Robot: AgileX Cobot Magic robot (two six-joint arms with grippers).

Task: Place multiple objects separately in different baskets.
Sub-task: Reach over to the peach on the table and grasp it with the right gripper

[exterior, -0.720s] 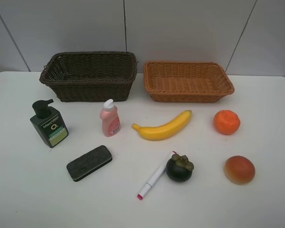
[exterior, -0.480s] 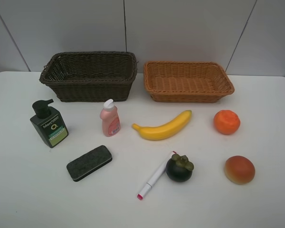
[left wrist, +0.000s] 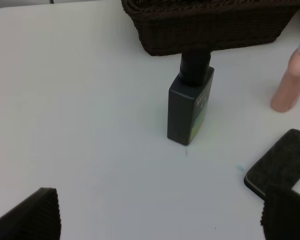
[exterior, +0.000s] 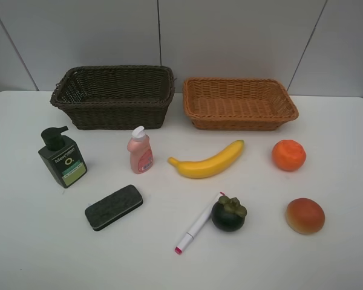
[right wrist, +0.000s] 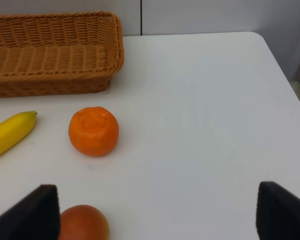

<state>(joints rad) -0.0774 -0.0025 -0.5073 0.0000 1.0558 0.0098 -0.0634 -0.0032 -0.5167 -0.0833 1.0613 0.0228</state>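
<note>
Nothing has moved in the last moment. All 8 objects, from the pump bottle (exterior: pixel 62 158) to the orange (exterior: pixel 288 154), lie on the white table (exterior: pixel 36 254). The dark brown basket (exterior: pixel 115 118) and the light basket (exterior: pixel 242 124) seem empty, so sorting has not begun. The left gripper (left wrist: pixel 162 215) and the right gripper (right wrist: pixel 158 212) both stand wide apart, holding nothing.

All that shows of the robot is its fingertips. The left gripper (left wrist: pixel 160 217) ends in 2 black fingers (left wrist: pixel 34 216), matte and blocky, their inner faces cut with fine, close ribs like corduroy. The right gripper (right wrist: pixel 155 212) is the same make: 2 black fingers (right wrist: pixel 34 212), blunt at the tip, with that same ribbing along the inner edge.
</note>
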